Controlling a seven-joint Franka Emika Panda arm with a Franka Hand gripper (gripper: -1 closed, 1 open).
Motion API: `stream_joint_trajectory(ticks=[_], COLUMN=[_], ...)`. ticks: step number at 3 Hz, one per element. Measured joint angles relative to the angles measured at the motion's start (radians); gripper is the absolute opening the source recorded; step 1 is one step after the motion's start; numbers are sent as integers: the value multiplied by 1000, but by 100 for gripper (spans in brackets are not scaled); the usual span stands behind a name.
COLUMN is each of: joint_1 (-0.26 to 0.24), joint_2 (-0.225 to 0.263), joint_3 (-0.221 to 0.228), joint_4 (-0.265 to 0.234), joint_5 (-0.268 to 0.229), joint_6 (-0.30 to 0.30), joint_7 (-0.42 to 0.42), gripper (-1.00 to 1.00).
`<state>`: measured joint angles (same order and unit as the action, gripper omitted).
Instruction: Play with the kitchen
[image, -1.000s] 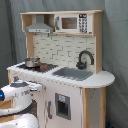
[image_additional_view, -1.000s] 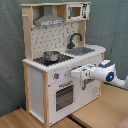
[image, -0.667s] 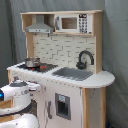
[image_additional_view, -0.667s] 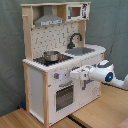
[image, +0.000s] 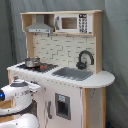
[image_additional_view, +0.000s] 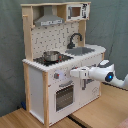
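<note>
One gripper (image_additional_view: 74, 73) reaches the front panel of the kitchen (image_additional_view: 35, 80), right at the knobs (image_additional_view: 56, 76) above the oven door (image_additional_view: 64, 95); whether its jaws are apart or together I cannot tell. The kitchen stands upright on a wooden table (image_additional_view: 92, 120). Pushing harder here could tip or slide the light toy backward, or the tip could slip off a knob and scrape the panel. That contact appears only in the second exterior view. In the first exterior view the arm (image: 17, 94) hides its own tip, but the grey sink (image: 72, 73), black tap (image: 85, 58) and pot (image: 32, 62) show plainly.
</note>
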<state>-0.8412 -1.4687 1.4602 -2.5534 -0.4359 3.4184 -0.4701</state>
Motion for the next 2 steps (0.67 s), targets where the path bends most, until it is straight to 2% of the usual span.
stream_joint_trajectory(ticks=[2], joint_1=[0], joint_2=[0], joint_3=[0], joint_4=[0], joint_5=[3], joint_6=[0], joint_7=[229], gripper=[-100])
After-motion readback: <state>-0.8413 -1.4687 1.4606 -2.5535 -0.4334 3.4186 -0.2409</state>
